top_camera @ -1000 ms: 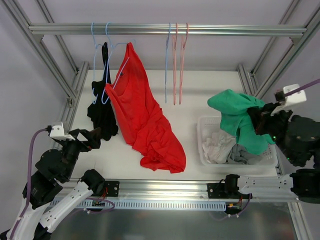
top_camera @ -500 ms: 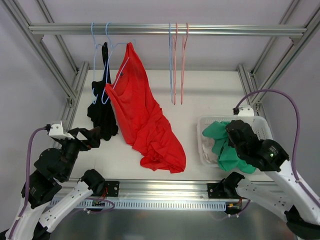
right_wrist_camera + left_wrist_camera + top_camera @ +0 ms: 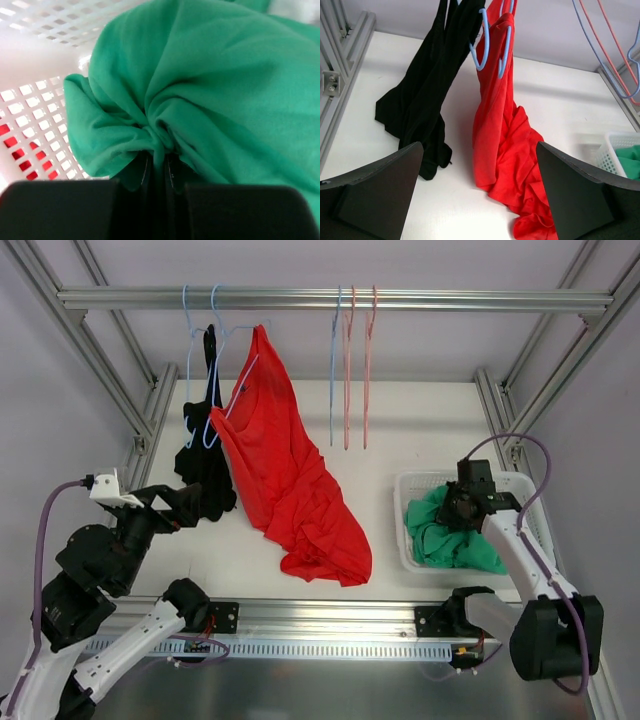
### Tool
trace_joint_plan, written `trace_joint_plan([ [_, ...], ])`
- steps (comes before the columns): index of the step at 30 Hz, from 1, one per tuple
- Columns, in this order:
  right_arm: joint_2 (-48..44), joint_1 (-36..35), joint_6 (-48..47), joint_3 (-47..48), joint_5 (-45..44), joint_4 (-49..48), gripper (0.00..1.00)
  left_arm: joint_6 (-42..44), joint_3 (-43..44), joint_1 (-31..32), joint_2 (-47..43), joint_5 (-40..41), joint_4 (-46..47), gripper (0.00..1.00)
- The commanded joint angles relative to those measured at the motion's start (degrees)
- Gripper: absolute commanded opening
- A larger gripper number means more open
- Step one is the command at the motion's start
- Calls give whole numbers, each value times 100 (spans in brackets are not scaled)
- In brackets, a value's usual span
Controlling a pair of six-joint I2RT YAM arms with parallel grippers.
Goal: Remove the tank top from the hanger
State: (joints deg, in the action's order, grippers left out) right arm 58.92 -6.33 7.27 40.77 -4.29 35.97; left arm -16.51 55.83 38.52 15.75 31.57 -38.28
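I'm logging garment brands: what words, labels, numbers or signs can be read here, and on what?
No text can be read in any view.
Red tank top: a tiny dark spot near the neckline, too small to read.
Black garment, green garment, white basket: no print visible.

Red tank top (image 3: 295, 495) plain red. Black garment (image 3: 205, 465) solid blk. Blue hanger (image 3: 333, 380) lt blue; pink hangers (image 3: 348, 380). Basket (image 3: 405, 490) white lattice; green cloth (image 3: 450, 540) plain. Tabletop (image 3: 420, 430) white. Rail (image 3: 450, 300) silver.
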Motion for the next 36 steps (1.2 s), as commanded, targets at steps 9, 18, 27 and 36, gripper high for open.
trace_joint_plan([
  [9, -661, 61, 21, -37, 202, -127, 56, -124, 1763, -20, 2122, 358, -241, 99],
  [18, -617, 211, -998, 2389, -115, 1350, 99, 323, 3379, -449, 4153, 509, -320, 99],
  [27, -1874, 211, -1245, 2163, 1562, 1352, 99, 1361, 4839, -1242, 5622, -1109, -355, 99],
  [36, -1717, 220, -1360, 1908, 1950, 1229, 99, 1431, 5411, -1286, 6194, -1048, -338, 95],
])
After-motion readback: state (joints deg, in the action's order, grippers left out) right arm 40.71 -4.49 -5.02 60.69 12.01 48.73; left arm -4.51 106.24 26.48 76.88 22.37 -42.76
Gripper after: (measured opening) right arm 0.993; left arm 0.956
